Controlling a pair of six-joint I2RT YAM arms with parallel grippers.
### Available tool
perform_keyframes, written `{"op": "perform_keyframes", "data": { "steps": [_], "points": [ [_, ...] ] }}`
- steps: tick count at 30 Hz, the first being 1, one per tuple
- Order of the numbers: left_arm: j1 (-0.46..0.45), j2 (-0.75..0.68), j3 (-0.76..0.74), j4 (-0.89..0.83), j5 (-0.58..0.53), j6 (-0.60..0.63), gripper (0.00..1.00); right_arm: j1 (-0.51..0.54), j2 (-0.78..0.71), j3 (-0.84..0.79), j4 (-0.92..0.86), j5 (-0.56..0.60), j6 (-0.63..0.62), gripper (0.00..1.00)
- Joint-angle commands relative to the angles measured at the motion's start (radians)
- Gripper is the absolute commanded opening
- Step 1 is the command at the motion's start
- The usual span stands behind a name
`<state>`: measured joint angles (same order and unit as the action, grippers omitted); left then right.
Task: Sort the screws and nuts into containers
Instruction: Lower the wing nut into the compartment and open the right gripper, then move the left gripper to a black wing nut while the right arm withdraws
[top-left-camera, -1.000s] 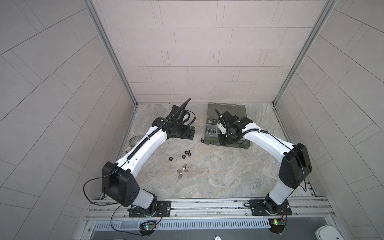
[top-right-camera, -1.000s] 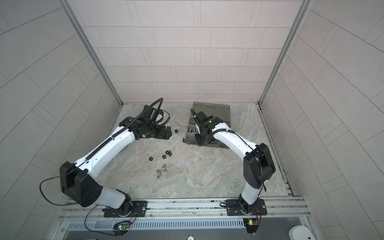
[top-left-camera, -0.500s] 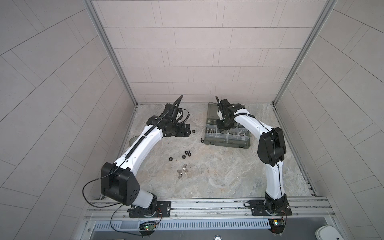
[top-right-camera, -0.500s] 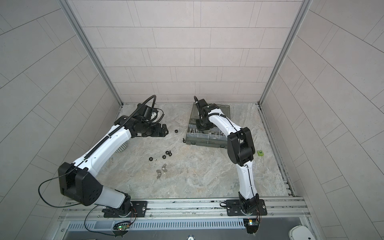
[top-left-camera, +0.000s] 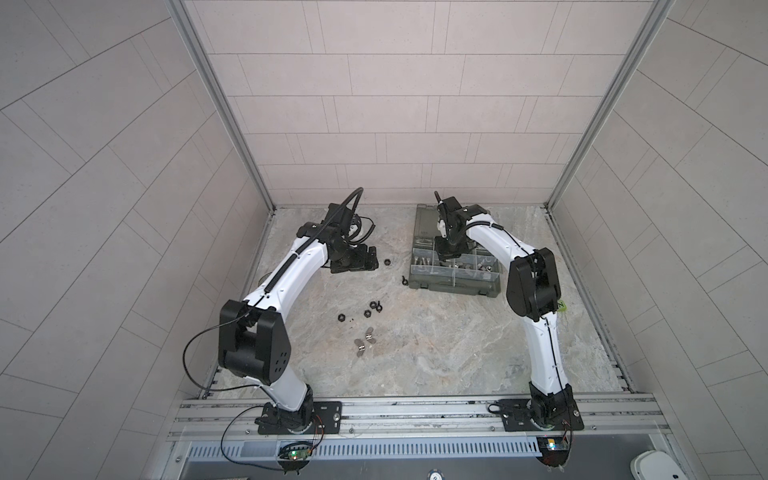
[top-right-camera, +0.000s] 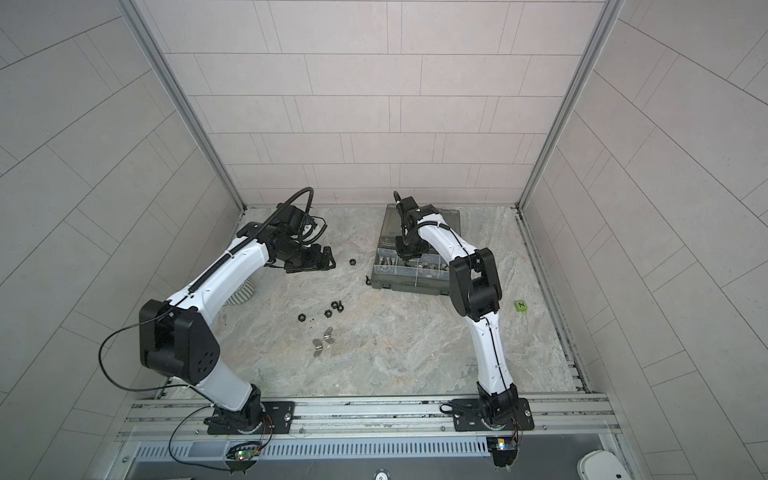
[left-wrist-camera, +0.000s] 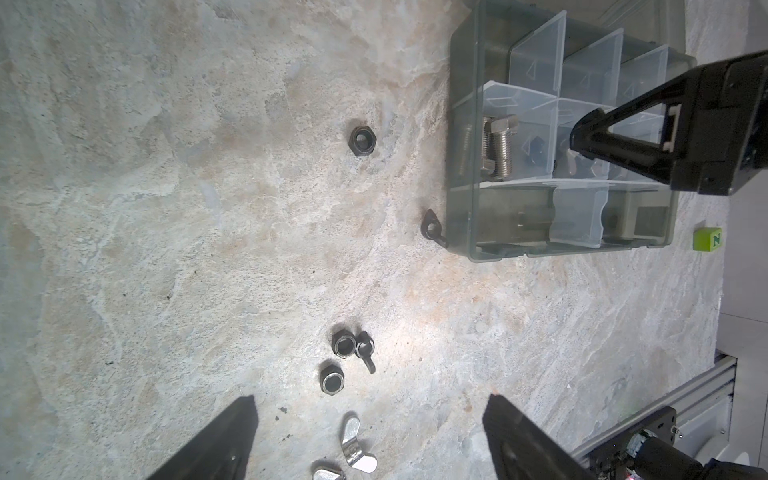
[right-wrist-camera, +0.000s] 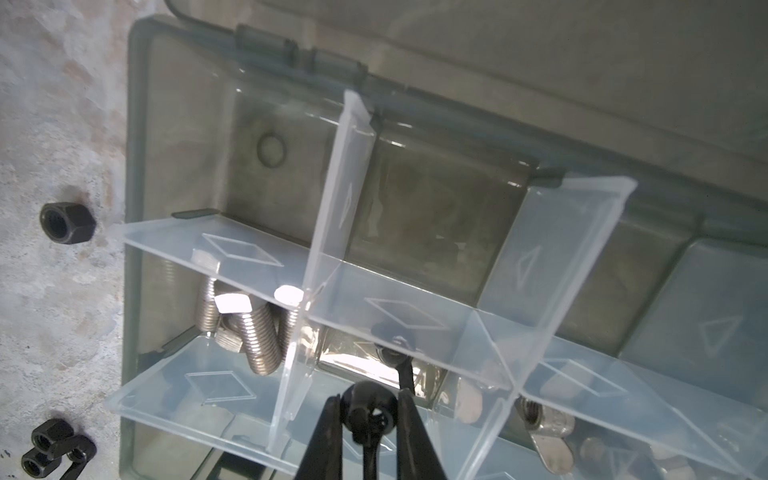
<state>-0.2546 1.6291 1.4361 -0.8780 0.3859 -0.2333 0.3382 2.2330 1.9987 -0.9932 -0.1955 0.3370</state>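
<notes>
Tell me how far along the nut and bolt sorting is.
Partly done. Bolts and some silver nuts already lie in compartments of the box. The right gripper holds a black wing nut over the box. Loose on the table: several black nuts and a few silver wing nuts. The left gripper is open and empty.

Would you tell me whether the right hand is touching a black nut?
Touching: the right wrist view shows the right hand pinching the black nut from both sides.
</notes>
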Motion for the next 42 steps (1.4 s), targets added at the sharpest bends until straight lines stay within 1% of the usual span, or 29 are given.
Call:
{"op": "perform_keyframes", "data": {
  "steps": [1,3,5,6,8,10,14,18,21,23,26,29,33,37,42],
  "points": [
    [0.011,0.009,0.032,-0.03,0.036,0.022,0.92,-0.011,0.011,0.012,-0.028,0.0,-0.003,0.14],
    [0.012,0.016,0.035,-0.029,0.031,0.022,0.92,-0.014,0.014,0.013,-0.033,0.0,-0.003,0.23],
    [0.013,0.022,0.037,-0.026,0.035,0.02,0.92,-0.017,0.009,0.012,-0.033,-0.001,-0.005,0.37],
    [0.014,0.024,0.038,-0.024,0.037,0.018,0.92,-0.018,0.004,0.012,-0.033,-0.003,-0.008,0.41],
    [0.013,0.026,0.038,-0.017,0.043,0.01,0.93,-0.019,-0.012,0.012,-0.034,-0.008,-0.016,0.47],
    [0.012,0.029,0.041,-0.011,0.05,0.006,0.93,-0.019,-0.031,0.015,-0.039,-0.013,-0.024,0.5],
    [0.012,0.029,0.048,-0.006,0.05,-0.007,0.93,-0.018,-0.113,0.016,-0.064,-0.019,-0.028,0.51],
    [0.005,0.044,0.034,0.013,0.031,-0.028,0.92,-0.013,-0.228,-0.036,-0.082,-0.038,-0.029,0.5],
    [-0.02,0.098,0.036,0.013,0.004,-0.055,0.91,-0.003,-0.339,-0.136,-0.085,-0.029,-0.031,0.51],
    [-0.052,0.143,0.042,0.018,0.002,-0.076,0.89,0.004,-0.419,-0.227,-0.074,-0.019,-0.033,0.51],
    [-0.129,0.213,0.072,0.024,-0.056,-0.088,0.89,0.004,-0.546,-0.373,-0.055,-0.002,-0.025,0.51],
    [-0.177,0.279,0.115,0.025,-0.115,-0.112,0.88,0.004,-0.651,-0.49,-0.041,0.011,-0.015,0.51],
    [-0.19,0.332,0.142,0.047,-0.17,-0.139,0.86,0.004,-0.753,-0.592,-0.04,0.019,0.0,0.51],
    [-0.194,0.388,0.193,0.023,-0.235,-0.143,0.85,0.002,-0.843,-0.661,-0.041,0.034,0.001,0.52],
    [-0.208,0.439,0.224,0.026,-0.265,-0.15,0.85,0.001,-0.941,-0.725,-0.016,0.071,-0.005,0.52]
  ]
}}
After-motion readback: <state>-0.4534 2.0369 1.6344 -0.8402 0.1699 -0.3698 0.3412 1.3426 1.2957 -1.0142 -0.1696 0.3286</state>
